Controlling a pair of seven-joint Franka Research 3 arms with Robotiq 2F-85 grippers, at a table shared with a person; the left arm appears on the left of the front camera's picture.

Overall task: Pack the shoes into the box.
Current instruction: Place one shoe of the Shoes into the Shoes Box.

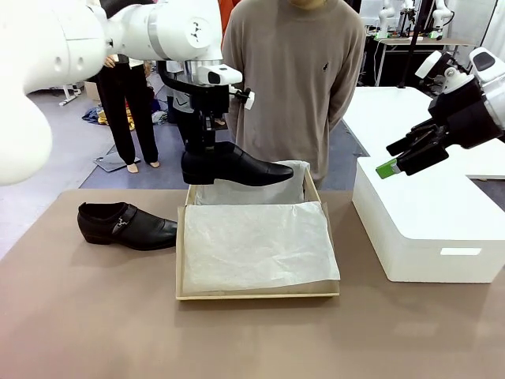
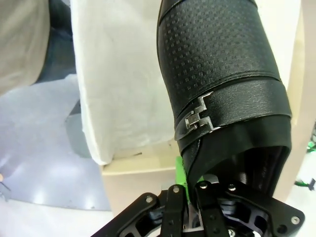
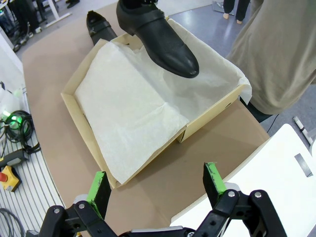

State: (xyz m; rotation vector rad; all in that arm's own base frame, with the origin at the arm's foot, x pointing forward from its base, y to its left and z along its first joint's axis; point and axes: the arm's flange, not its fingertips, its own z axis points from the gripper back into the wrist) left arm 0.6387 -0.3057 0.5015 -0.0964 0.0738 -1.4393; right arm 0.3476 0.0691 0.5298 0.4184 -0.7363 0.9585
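now one shoe point(image 1: 237, 166) hangs from left tool point(image 1: 207, 145), above box point(image 1: 260, 294).

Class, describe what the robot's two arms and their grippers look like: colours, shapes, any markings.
The left arm and right arm: glossy white, rounded housings. The left gripper and right gripper: black linkages with silver bolts, two fingers each, tipped with bright green pads.

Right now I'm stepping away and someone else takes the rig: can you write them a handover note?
Left gripper: shut on one shoe at its heel opening, holding it in the air over the far end of the box.
Right gripper: open, empty, raised near the white box.
Second shoe: on the table, left of the box.
Done: nothing packed yet.
Left: both shoes into the box.
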